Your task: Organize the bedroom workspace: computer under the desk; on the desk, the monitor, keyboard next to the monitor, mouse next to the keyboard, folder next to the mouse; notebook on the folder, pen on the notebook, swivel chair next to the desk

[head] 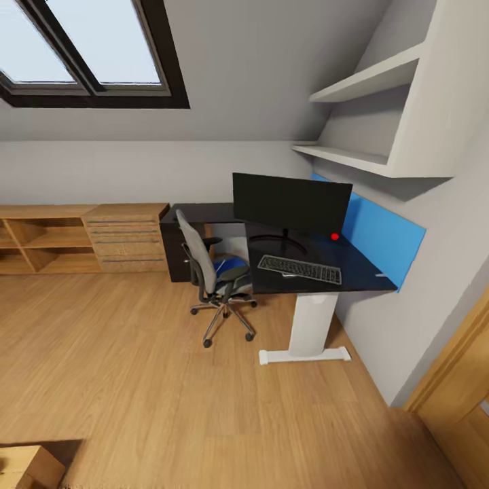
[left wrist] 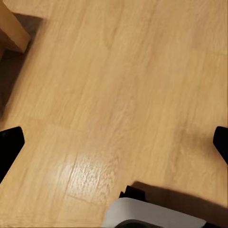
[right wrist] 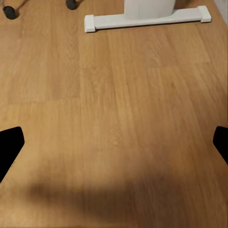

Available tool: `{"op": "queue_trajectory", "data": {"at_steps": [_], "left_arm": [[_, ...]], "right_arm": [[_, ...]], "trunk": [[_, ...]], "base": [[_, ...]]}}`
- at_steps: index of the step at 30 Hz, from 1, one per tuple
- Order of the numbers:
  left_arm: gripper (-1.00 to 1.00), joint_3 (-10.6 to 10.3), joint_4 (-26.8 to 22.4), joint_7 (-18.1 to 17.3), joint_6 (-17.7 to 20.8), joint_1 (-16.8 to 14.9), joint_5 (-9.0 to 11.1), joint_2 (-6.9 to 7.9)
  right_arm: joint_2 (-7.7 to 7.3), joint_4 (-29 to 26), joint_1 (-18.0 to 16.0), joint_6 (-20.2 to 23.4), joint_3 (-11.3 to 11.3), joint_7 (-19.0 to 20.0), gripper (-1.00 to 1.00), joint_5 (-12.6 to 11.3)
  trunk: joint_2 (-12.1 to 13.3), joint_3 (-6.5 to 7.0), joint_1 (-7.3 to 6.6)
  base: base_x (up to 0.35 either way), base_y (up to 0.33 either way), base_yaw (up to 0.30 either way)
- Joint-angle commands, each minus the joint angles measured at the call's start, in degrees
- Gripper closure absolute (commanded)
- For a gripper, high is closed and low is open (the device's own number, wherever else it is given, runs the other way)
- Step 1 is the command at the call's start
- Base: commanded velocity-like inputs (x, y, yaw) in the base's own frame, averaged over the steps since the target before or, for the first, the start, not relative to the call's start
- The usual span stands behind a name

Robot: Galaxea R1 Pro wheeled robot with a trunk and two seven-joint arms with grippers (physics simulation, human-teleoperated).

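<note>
I'm short of the desk [head: 353, 275], which carries monitor [head: 292, 202] and keyboard [head: 299, 269], chair [head: 214, 272] just beside with the blue folder [head: 229, 263] on its seat; both end effectors [left wrist: 114, 142] [right wrist: 114, 142] wide, empty, over floor; next: drive closer, take folder.

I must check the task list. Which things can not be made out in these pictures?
- Folder: head view, a blue thing on the swivel chair seat, partly behind its back; too small to name.
- Red dot beside the monitor: too small to identify.
- Under the desk: hidden by its top.
</note>
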Motion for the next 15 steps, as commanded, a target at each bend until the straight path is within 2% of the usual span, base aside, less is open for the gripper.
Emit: {"op": "queue_trajectory", "data": {"at_steps": [1,6,15], "left_arm": [[-1.0,0.1,0.0,0.1,-0.1,0.0,-0.1,-0.02],[-1.0,0.0,0.2,0.3,-0.2,0.0,-0.1,-0.08],[-1.0,0.0,0.2,0.3,-0.1,0.0,-0.7,-0.07]], "right_arm": [[0.01,0.0,0.0,-0.2,0.1,-0.2,-1.0,0.0],[0.01,0.2,0.0,-2.4,0.1,-0.2,-1.0,0.0],[0.01,0.4,0.0,-4.3,0.1,-0.2,-1.0,0.1]], "trunk": [[0.0,-0.06,0.0],[0.0,-0.07,0.0],[0.0,-0.07,0.0]], "base": [[0.0,0.049,0.277],[0.019,0.202,0.281],[0.118,0.303,0.285]]}}
